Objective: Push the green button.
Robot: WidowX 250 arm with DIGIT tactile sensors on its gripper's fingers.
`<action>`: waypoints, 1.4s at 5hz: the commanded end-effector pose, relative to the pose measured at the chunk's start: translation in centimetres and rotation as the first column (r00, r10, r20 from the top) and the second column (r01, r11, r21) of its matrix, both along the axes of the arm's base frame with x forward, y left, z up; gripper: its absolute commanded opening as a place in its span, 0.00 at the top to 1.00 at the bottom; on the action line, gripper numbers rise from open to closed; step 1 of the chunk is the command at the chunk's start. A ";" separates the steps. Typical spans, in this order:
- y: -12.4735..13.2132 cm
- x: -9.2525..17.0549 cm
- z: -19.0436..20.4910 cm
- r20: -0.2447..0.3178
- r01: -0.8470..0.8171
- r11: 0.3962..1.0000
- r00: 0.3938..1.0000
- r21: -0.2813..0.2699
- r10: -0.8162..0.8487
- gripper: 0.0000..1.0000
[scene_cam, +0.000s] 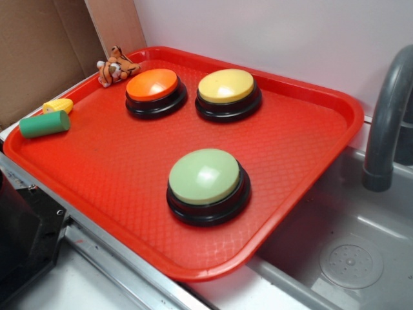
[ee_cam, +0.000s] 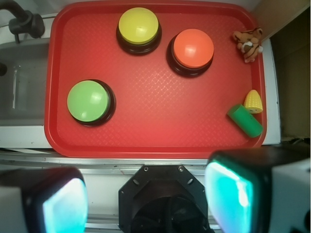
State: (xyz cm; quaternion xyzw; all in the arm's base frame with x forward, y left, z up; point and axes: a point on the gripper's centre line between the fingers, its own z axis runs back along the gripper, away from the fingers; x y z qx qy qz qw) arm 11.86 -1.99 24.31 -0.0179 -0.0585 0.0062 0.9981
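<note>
The green button (scene_cam: 205, 175) is a pale green dome on a black round base, standing in the near middle of the red tray (scene_cam: 116, 161). In the wrist view the green button (ee_cam: 88, 101) sits at the tray's (ee_cam: 155, 126) left side. My gripper (ee_cam: 146, 199) hangs high above the robot's black base (ee_cam: 165, 199), short of the tray's near rim and well away from the button. Its two cyan-padded fingers (ee_cam: 65, 206) stand wide apart with nothing between them. The exterior view does not show the gripper.
An orange button (scene_cam: 152, 84) and a yellow button (scene_cam: 226, 86) stand at the tray's back. A tiger toy (scene_cam: 116, 66), a yellow corn piece (scene_cam: 58, 105) and a dark green cylinder (scene_cam: 44, 124) lie along its left edge. A grey faucet (scene_cam: 387, 116) and sink (scene_cam: 348, 245) are to the right.
</note>
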 end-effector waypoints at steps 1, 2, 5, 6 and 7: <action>0.0 0.0 0.0 0.000 0.000 1.000 1.000 0.000 0.000 0.00; -5.0 5.0 -5.0 0.130 0.237 0.969 0.961 0.074 -0.245 0.00; -14.0 9.0 -17.2 0.119 0.596 0.803 0.799 -0.013 -0.590 0.00; -13.9 8.1 -18.5 0.000 0.592 0.805 0.806 -0.046 -0.592 0.00; -13.4 7.3 -18.1 -0.125 0.597 0.802 0.794 -0.027 -0.595 0.00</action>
